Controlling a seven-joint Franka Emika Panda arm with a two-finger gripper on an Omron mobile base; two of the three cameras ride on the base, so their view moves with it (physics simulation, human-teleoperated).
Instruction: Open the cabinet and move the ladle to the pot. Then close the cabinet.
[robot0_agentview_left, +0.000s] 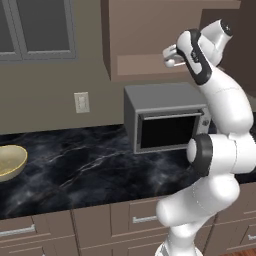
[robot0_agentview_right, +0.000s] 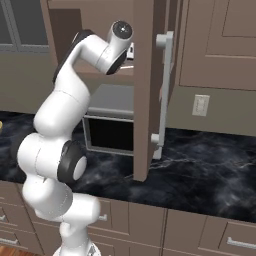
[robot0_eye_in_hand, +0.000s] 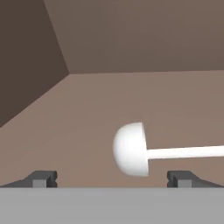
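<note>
The hand (robot0_eye_in_hand: 112, 179), fingers spread wide, hovers inside the open brown wooden cabinet (robot0_agentview_right: 150, 90) above the small white round-bowled ladle (robot0_eye_in_hand: 131, 149) lying on its shelf. Best to straddle the thin handle beside the bowl before pinching.

A grey microwave (robot0_agentview_left: 165, 120) is sitting on the black marble counter (robot0_agentview_left: 85, 170); a wall outlet (robot0_agentview_left: 81, 102) is showing on the beige wall (robot0_agentview_left: 45, 95).

A: Is the cabinet (robot0_agentview_right: 147, 90) open?
B: Yes, its door swings out edge-on toward the camera, bar handle (robot0_agentview_right: 164, 95) on the right face.
A: And the arm (robot0_agentview_right: 65, 125)?
B: It reaches up into the opening, above the microwave (robot0_agentview_right: 107, 125) on the dark counter (robot0_agentview_right: 200, 165).
</note>
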